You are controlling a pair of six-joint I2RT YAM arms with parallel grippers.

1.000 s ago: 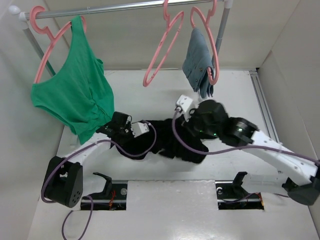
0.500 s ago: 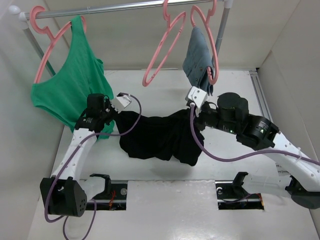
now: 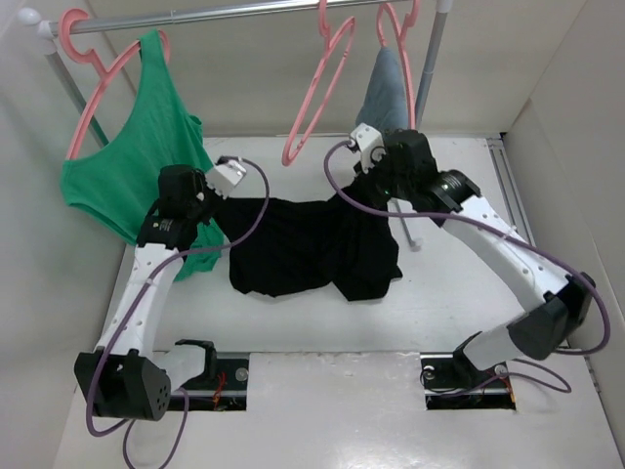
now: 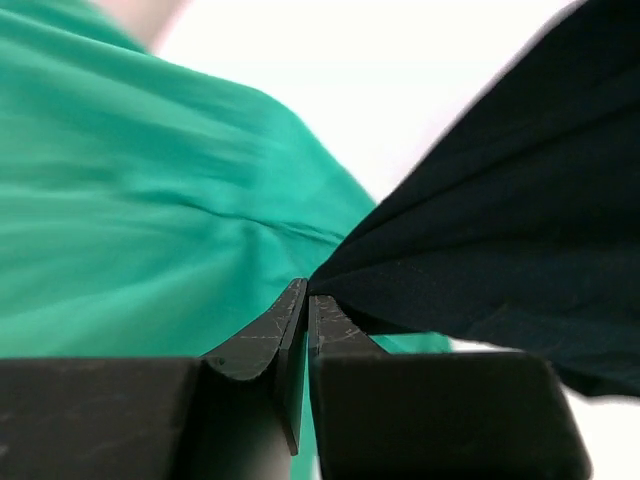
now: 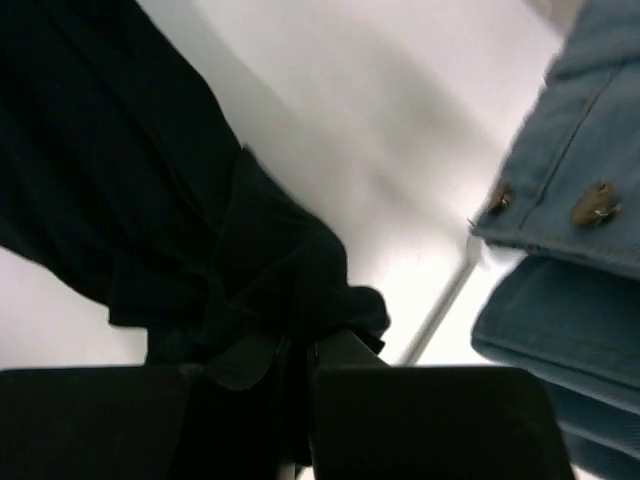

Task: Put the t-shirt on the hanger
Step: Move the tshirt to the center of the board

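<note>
Both pincers are holding the black t-shirt (image 3: 312, 244) stretched at mid-frame above the desk (image 3: 459, 293), likely opening it for the empty pink hanger (image 3: 317, 88) at upper centre. The left pincer (image 4: 305, 297) is clamping one edge tight; the right pincer (image 5: 300, 345) is clamped on a bunched fold.

**White booth, steel rail**

A white table (image 3: 459, 303) fills the lower view, and pale walls (image 3: 576, 88) close it in on three sides. A metal rail (image 3: 195, 17) runs across the back on grey posts (image 3: 436, 54). The light is even — shadows stay soft.
</note>
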